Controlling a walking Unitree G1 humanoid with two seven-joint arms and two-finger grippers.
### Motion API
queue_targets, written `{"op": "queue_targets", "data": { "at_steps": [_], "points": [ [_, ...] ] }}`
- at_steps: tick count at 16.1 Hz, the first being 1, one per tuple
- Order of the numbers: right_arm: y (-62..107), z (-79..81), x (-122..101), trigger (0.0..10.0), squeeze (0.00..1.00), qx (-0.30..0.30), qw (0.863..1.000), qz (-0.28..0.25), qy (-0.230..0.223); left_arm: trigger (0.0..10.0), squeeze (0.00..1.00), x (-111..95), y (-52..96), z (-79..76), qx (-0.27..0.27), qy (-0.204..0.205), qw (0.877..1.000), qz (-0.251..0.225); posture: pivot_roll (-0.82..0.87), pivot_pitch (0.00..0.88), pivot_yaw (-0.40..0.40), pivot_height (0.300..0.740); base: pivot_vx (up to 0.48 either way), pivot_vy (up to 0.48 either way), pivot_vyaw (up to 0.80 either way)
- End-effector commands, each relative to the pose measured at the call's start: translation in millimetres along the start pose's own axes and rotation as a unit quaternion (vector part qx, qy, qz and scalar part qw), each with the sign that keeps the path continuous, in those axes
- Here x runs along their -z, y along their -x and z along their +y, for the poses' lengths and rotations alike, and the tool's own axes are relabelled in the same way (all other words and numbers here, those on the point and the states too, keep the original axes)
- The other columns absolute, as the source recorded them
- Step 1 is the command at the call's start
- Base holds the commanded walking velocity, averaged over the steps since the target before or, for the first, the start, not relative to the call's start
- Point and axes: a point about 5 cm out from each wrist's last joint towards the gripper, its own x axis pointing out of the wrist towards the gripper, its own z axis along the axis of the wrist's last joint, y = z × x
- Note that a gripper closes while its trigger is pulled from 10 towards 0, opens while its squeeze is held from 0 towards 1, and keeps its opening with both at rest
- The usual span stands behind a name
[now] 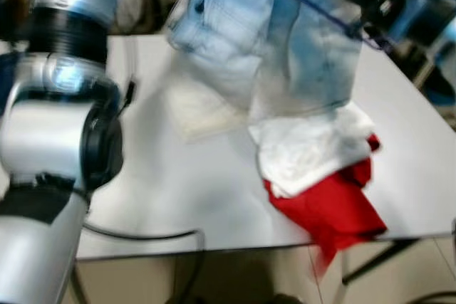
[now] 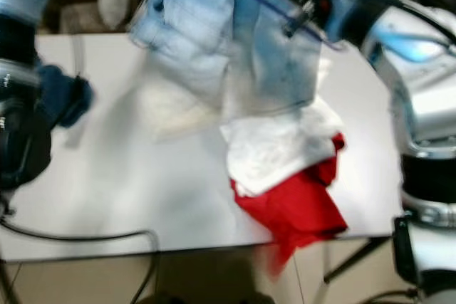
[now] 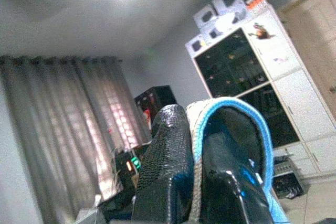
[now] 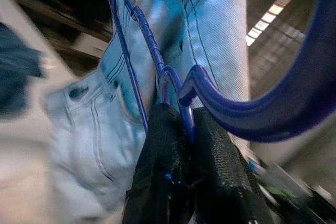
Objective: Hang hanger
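Left eye view: white table (image 1: 178,197), red cloth (image 1: 335,208), tiled floor (image 1: 285,275).

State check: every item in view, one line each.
Light blue denim jeans: behind the hanger, lifted above the table.
Blue wire hanger: clamped by the right gripper.
Left gripper: raised, shut on a blue-edged strip.
White cloth: crumpled on the white table.
Red cloth: crumpled, drooping over the table's near edge.
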Motion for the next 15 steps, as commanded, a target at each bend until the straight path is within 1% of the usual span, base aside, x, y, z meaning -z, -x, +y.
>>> {"op": "queue_targets", "data": {
  "at_steps": [1, 2, 3, 4, 5, 6, 7, 8, 9, 10, 11, 13, 14, 15],
  "points": [
    [0.6, 13.8, 13.7, 10.0, 0.00, -0.036, 0.999, 0.019, 0.000, 10.0, 0.00, -13.7, -8.2, -16.1, 0.043, -0.001, 0.999, -0.031, -0.18, 0.000, 0.013, 0.740, 0.000, 0.000, 0.00],
    [3.0, 29.6, 29.8, 10.0, 0.00, -0.068, 0.997, 0.046, -0.005, 10.0, 0.00, 4.2, -2.0, -31.0, 0.060, 0.023, 0.998, -0.009, -0.18, 0.000, 0.012, 0.740, 0.000, 0.000, 0.00],
    [9.0, 44.0, 40.9, 10.0, 0.00, -0.099, 0.993, 0.064, -0.015, 10.0, 0.00, 28.6, 4.8, -46.6, 0.071, 0.055, 0.996, 0.022, -0.18, 0.000, 0.013, 0.740, 0.000, 0.000, 0.00],
    [13.8, 50.1, 45.5, 10.0, 0.00, -0.112, 0.991, 0.075, -0.021, 10.0, 0.00, 48.1, 10.9, -58.4, 0.073, 0.065, 0.994, 0.050, -0.18, 0.000, 0.017, 0.740, 0.000, 0.000, 0.00],
    [26.8, 59.0, 49.4, 10.0, 0.00, -0.143, 0.985, 0.091, -0.032, 10.0, 0.00, 84.8, 26.8, -84.4, 0.084, 0.098, 0.987, 0.099, -0.19, 0.000, 0.022, 0.740, 0.000, 0.000, 0.00],
    [41.3, 62.7, 51.6, 10.0, 0.00, -0.167, 0.979, 0.110, -0.039, 10.0, 0.00, 116.7, 44.0, -105.1, 0.088, 0.108, 0.978, 0.156, -0.19, 0.000, 0.022, 0.740, 0.000, 0.000, 0.00],
    [56.1, 63.8, 54.6, 10.0, 0.00, -0.190, 0.972, 0.132, -0.044, 10.0, 0.00, 141.2, 59.9, -119.6, 0.085, 0.100, 0.969, 0.211, -0.20, 0.000, 0.026, 0.740, 0.000, 0.000, 0.00],
    [64.2, 63.7, 56.2, 10.0, 0.00, -0.200, 0.968, 0.144, -0.046, 10.0, 0.00, 153.1, 68.2, -124.9, 0.085, 0.092, 0.963, 0.238, -0.20, 0.000, 0.028, 0.740, 0.000, 0.000, 0.00],
    [81.4, 61.7, 57.2, 10.0, 0.00, -0.217, 0.960, 0.169, -0.049, 10.0, 0.00, 173.2, 84.1, -126.6, 0.055, 0.081, 0.952, 0.291, -0.21, 0.000, 0.037, 0.740, 0.000, 0.000, 0.00],
    [93.4, 58.4, 56.3, 10.0, 0.00, -0.226, 0.955, 0.186, -0.047, 10.0, 0.00, 184.3, 93.8, -122.2, 0.015, 0.066, 0.944, 0.324, -0.21, 0.000, 0.042, 0.740, 0.000, 0.000, 0.00],
    [101.7, 54.2, 54.6, 10.0, 0.00, -0.229, 0.951, 0.201, -0.044, 10.0, 0.00, 189.4, 96.8, -113.5, -0.031, 0.060, 0.939, 0.337, -0.22, 0.000, 0.046, 0.740, 0.000, 0.000, 0.00],
    [118.4, 41.6, 49.2, 10.0, 0.00, -0.227, 0.945, 0.233, -0.034, 10.0, 0.00, 191.5, 97.5, -90.6, -0.127, 0.054, 0.931, 0.337, -0.22, 0.000, 0.050, 0.740, 0.000, 0.000, 0.00],
    [123.2, 39.0, 46.2, 10.0, 0.00, -0.229, 0.943, 0.239, -0.032, 10.0, 0.00, 192.3, 99.8, -83.8, -0.155, 0.052, 0.926, 0.339, -0.22, 0.000, 0.053, 0.740, 0.000, 0.000, 0.00],
    [127.3, 35.2, 41.1, 10.0, 0.00, -0.227, 0.945, 0.233, -0.034, 10.0, 0.00, 194.8, 104.2, -78.4, -0.169, 0.041, 0.920, 0.352, -0.22, 0.000, 0.053, 0.740, 0.000, 0.000, 0.00]
  ]
}}
